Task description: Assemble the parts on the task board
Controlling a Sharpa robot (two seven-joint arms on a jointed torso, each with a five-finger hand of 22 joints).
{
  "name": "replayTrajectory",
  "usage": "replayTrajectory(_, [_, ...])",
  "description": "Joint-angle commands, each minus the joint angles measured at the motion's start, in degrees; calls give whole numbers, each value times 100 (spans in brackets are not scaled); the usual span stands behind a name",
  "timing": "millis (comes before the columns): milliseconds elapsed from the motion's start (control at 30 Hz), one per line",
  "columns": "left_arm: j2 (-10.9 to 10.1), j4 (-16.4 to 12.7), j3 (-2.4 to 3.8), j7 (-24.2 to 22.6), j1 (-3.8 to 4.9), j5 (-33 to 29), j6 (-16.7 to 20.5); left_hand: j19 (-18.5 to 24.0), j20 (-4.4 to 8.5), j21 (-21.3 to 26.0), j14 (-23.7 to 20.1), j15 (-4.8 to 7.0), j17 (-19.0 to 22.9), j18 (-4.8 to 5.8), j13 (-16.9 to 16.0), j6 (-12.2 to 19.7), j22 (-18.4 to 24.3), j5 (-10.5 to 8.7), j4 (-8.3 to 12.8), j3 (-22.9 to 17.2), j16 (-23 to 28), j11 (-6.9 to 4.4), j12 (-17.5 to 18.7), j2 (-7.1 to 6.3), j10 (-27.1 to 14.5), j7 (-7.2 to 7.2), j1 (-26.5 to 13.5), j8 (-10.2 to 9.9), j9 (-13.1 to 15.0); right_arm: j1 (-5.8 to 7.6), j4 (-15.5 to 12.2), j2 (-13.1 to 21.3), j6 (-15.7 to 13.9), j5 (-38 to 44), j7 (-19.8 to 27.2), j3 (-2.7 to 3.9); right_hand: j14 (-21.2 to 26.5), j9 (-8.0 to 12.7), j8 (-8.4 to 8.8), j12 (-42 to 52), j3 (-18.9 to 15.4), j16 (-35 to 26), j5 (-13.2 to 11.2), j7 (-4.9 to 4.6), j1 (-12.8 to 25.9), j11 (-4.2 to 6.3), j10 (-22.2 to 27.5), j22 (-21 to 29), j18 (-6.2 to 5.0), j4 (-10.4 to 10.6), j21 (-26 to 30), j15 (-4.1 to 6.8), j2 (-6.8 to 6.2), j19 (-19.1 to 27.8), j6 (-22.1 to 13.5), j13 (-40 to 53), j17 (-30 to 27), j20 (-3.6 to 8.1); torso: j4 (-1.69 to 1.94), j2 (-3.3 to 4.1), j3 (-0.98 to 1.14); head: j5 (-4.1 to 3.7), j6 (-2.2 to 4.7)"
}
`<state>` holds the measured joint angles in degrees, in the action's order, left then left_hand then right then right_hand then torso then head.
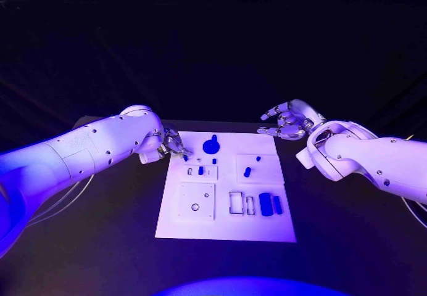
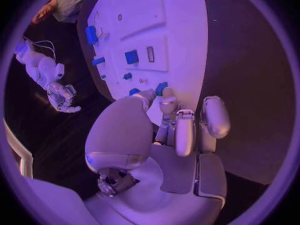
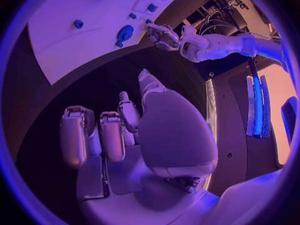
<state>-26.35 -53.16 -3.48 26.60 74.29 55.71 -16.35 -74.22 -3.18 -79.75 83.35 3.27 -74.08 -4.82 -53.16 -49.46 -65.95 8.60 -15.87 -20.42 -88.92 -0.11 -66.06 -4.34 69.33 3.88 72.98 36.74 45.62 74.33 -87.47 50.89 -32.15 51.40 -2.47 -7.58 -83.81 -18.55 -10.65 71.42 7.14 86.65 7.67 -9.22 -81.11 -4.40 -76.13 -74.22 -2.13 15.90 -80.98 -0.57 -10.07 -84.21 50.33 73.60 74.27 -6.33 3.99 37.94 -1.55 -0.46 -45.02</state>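
Left hand (image 1: pixel 173 148) at the task board's (image 1: pixel 267 229) far left corner, fingers curled down with the tips above the board edge; whether it pinches anything, cannot tell. Round blue part (image 1: pixel 211 146) just beside it near the far edge. Right hand (image 1: pixel 286 122) off the far right corner, above the table (image 1: pixel 116 246), fingers apart, holding nothing. More blue parts (image 1: pixel 269 202) near the board's right edge.

Board (image 1: pixel 227 229) mid-table (image 1: pixel 107 259). On it: round part (image 1: pixel 211 146) far, small parts (image 1: pixel 201 170) mid-left, a peg (image 1: pixel 248 172) mid-right, two long parts (image 1: pixel 270 202) near right (side by side). Left hand (image 1: pixel 173 148) at board's far-left edge; right hand (image 1: pixel 286 123) beyond far-right corner, off the board.
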Motion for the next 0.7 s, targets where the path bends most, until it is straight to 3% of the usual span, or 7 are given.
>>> replayTrajectory(33, [-6,-19,-5,-13,-7,-114,1,-33,23,51,580,34,-1362,-40,37,50,-20,-283,297,-664,17,-38,-26,161,59,-23,455,68,97,-3,3,-6,19,10,11,2,-436,-37,-103,-65,123,-47,50,5,81,13,64,-1016,-13,58,57,68,33,-175,-34,-24,878,55,-2,-2,2,4,3])
replayTrajectory(67, [-13,-26,-5,-13,-7,-147,10,-34,16,48,579,2,-1361,-36,44,88,-29,-408,365,-968,17,-26,-25,106,64,-12,480,108,155,-3,4,-6,19,10,11,2,-436,-37,-105,-62,125,-49,51,5,82,14,62,-1015,-13,58,58,69,36,-175,-33,-22,877,56,-1,-1,1,3,4])
replayTrajectory(133, [-34,-47,-3,-9,-8,-231,38,-32,-1,46,578,-2,-1358,-35,57,119,-36,-425,449,-1371,18,-7,-31,-9,76,-5,380,177,246,-3,7,-8,20,10,12,2,-436,-38,-111,-55,130,-51,51,7,84,15,55,-1014,-14,57,61,70,42,-176,-32,-18,874,56,0,-3,1,7,-1])
replayTrajectory(267, [-80,-94,3,9,-8,-351,69,-35,-6,42,573,-8,-1342,-34,60,140,-49,-425,575,-1729,27,-3,-42,-72,90,9,280,225,317,-3,11,-9,21,10,13,2,-436,-38,-111,-55,130,-51,51,7,84,15,55,-1014,-14,57,61,70,42,-176,-32,-18,874,56,1,-7,3,10,-4])
replayTrajectory(700, [-463,-659,54,159,0,-645,227,-67,-2,20,581,2,-1361,-27,10,117,-96,-414,794,-2158,16,-8,-99,-175,170,3,74,281,398,-4,14,1,18,10,15,2,-435,-39,-115,-53,131,-53,50,7,87,16,53,-1012,-15,58,65,70,43,-175,-30,-17,870,57,28,-29,17,57,5])
